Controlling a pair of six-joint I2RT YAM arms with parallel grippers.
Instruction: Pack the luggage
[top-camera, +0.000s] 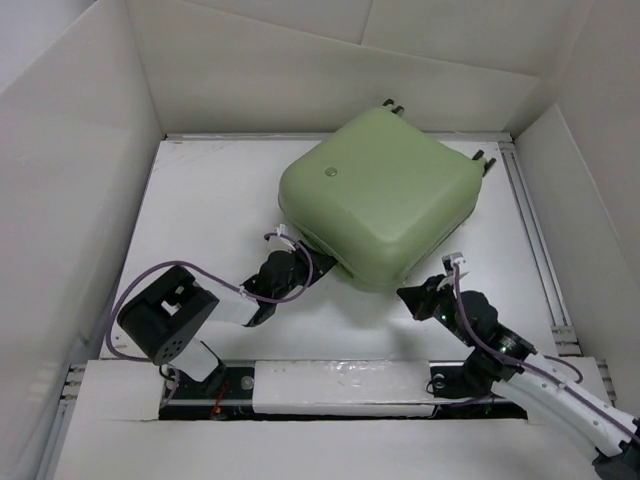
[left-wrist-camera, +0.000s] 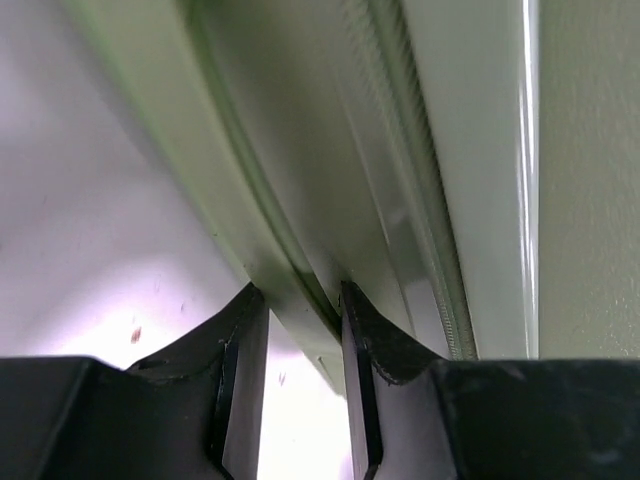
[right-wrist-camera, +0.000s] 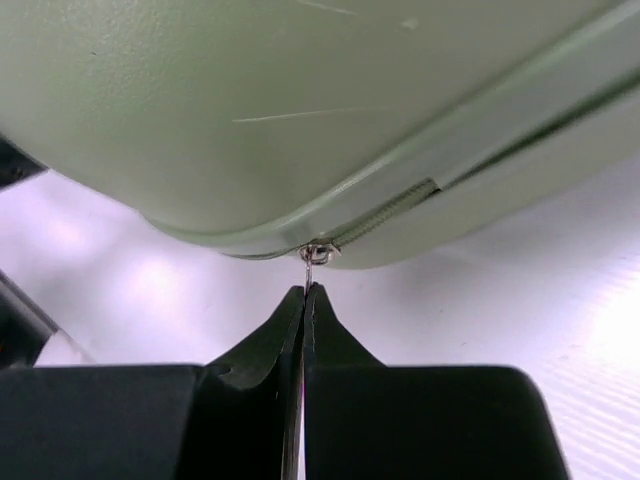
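Pale green hard-shell luggage (top-camera: 385, 190) lies flat, lid down, zipper pull (right-wrist-camera: 318, 253) at near corner.

1. Top: above and behind my bases, looking down on the whole luggage (top-camera: 380, 190).
2. Left wrist: past my left fingers (left-wrist-camera: 240, 390), tight on its near-left rim.
3. Right wrist: past my right fingers (right-wrist-camera: 260, 370), tight on the zip pull (right-wrist-camera: 313, 256) at its near corner.
4. All share that near edge.

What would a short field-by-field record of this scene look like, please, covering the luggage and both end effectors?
luggage: lying flat on the table, round badge facing up
left end effector: at the near-left edge, shut on the luggage's rim, one finger on each side
right end effector: at a near rounded corner, shut on the zipper pull
zipper pull: thin metal, hanging from the seam, its lower end pinched between the fingertips
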